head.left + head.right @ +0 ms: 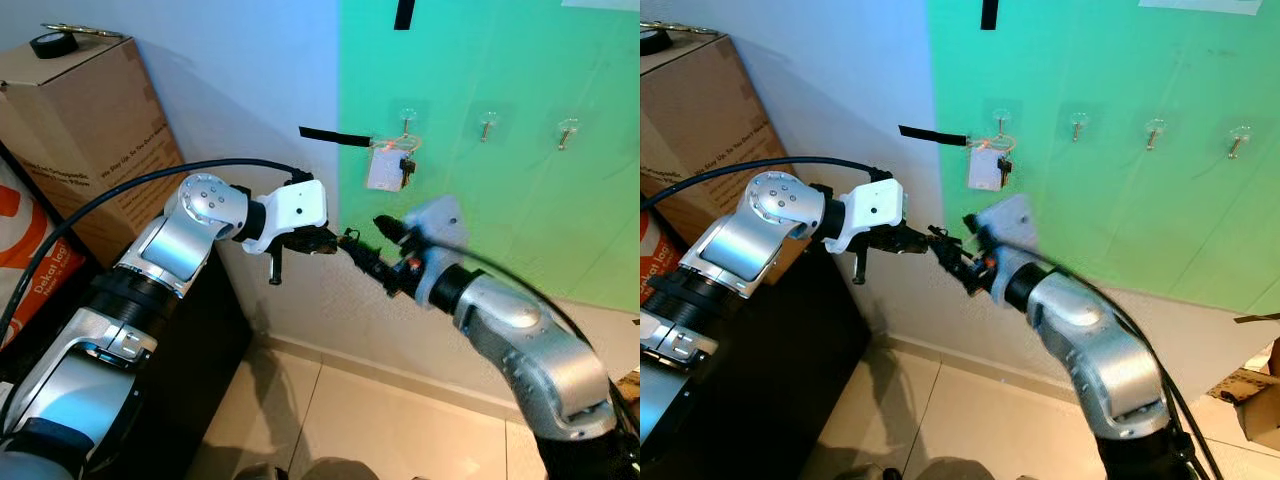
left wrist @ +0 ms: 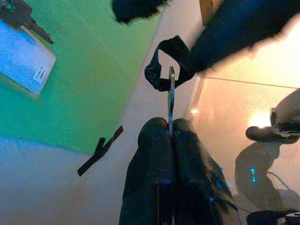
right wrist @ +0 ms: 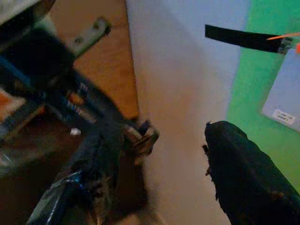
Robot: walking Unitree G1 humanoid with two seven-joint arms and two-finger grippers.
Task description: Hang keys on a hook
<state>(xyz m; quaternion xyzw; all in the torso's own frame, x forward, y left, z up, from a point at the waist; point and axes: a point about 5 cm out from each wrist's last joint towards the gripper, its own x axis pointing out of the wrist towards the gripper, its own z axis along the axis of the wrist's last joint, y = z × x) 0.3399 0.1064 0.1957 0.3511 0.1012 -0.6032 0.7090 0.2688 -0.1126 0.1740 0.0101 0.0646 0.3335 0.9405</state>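
1. Both arms meet mid-air in front of the wall. The left pincer [image 2: 164, 127] is pressed together on a thin flat metal key [image 2: 171, 96], which pokes straight out past its tips.
2. A black loop [image 2: 161, 70] sits at the key's far end. That's the part that should go over a hook.
3. The right pincer [image 3: 173, 136] is spread wide, tips right by the left one's tips. Can't tell if it's touching the key or loop.
4. Wall check: the green panel has a row of hooks. The first hook [image 1: 405, 124] already carries a white tag w/ keys [image 1: 387, 167]. The next hook [image 1: 487, 125] and the one after [image 1: 566, 131] look bare.
5. Judgement: this looks like a hand-over or re-grip, w/ the key well below and left of the hooks.
6. To do it well, the right pincer should close on the key's shank, not the loop, so the loop stays free. The left lets go only once that grip looks firm.
7. Then raise the key and approach a bare hook from slightly above, loop open to the tip.
8. Risk: the key is thin and edge-on, so it could twist or slip during the swap. Go slow.
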